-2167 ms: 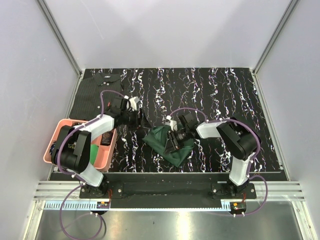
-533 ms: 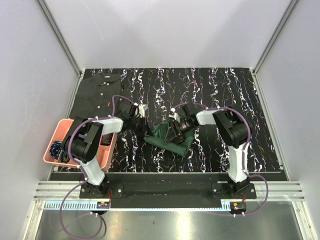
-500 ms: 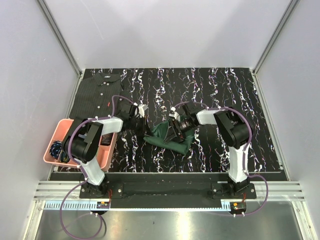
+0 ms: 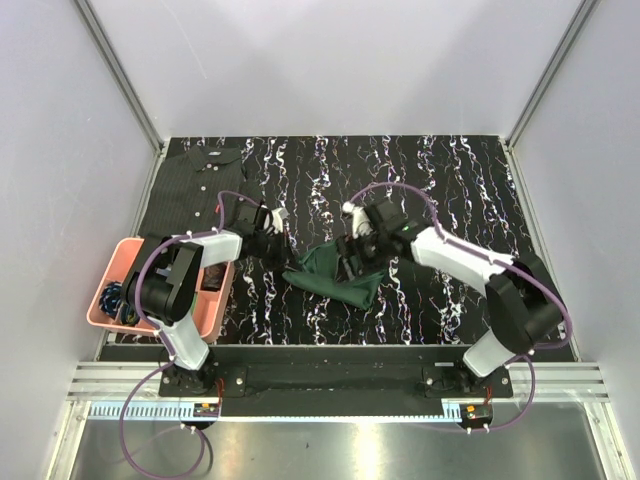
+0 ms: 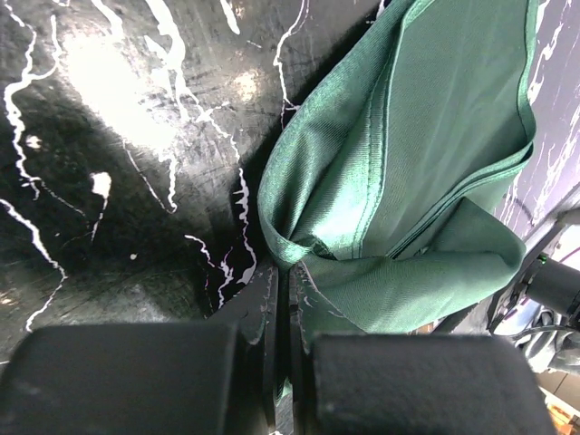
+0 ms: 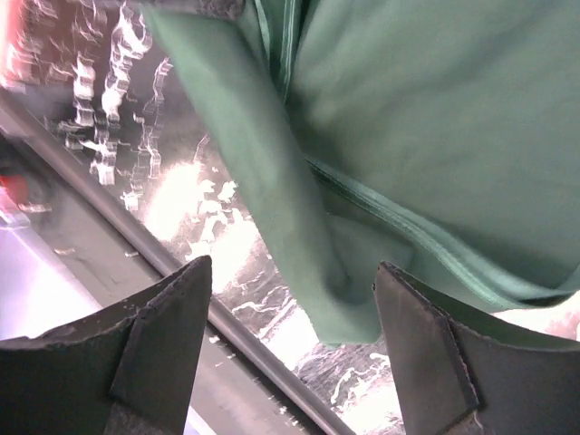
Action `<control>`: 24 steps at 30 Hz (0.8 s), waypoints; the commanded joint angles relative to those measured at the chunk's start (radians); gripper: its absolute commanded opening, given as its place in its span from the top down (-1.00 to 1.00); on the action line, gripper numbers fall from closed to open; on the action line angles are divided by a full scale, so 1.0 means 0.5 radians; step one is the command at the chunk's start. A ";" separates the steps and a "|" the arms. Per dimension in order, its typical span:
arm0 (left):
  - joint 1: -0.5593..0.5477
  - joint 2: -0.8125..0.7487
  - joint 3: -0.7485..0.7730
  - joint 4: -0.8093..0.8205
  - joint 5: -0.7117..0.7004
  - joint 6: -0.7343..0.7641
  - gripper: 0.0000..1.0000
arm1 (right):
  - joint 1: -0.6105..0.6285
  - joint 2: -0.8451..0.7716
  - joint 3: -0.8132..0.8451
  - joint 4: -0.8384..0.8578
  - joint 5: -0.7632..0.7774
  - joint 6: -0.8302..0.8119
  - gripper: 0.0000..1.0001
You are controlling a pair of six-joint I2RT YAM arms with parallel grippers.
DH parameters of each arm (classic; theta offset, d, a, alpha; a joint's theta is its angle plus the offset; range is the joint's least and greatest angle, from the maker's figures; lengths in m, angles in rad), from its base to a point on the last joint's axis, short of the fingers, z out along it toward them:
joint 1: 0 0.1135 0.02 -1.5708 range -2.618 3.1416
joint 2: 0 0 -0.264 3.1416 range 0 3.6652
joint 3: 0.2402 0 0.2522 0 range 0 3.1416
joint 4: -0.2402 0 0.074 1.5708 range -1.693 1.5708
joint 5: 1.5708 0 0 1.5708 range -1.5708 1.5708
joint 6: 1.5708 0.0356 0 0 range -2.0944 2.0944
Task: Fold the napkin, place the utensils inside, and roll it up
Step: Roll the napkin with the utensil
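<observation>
The dark green napkin (image 4: 332, 275) lies crumpled in loose folds on the black marbled table, near the middle front. My left gripper (image 4: 284, 250) is shut on a fold at its left edge. In the left wrist view the cloth (image 5: 426, 136) bunches right at the closed gripper (image 5: 288, 272). My right gripper (image 4: 356, 254) hovers over the napkin's upper right part with its jaws wide apart. In the right wrist view the napkin (image 6: 408, 109) hangs free of both fingers (image 6: 163, 335), and the right gripper (image 6: 294, 267) holds nothing. The utensils are out of view.
A pink basket (image 4: 112, 262) with small items stands at the front left, beside the left arm. A dark pinstriped shirt (image 4: 185, 190) lies flat at the back left. The table's metal front rail (image 6: 136, 245) shows below the napkin in the right wrist view.
The right gripper has opened and let go of the napkin, and that arm has swung outward and stretched. The left gripper stays shut on the cloth's left edge.
</observation>
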 commanded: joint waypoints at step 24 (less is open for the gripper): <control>0.013 0.070 0.237 -0.263 0.018 0.035 1.00 | 1.031 0.399 0.087 0.529 1.509 -0.634 -0.49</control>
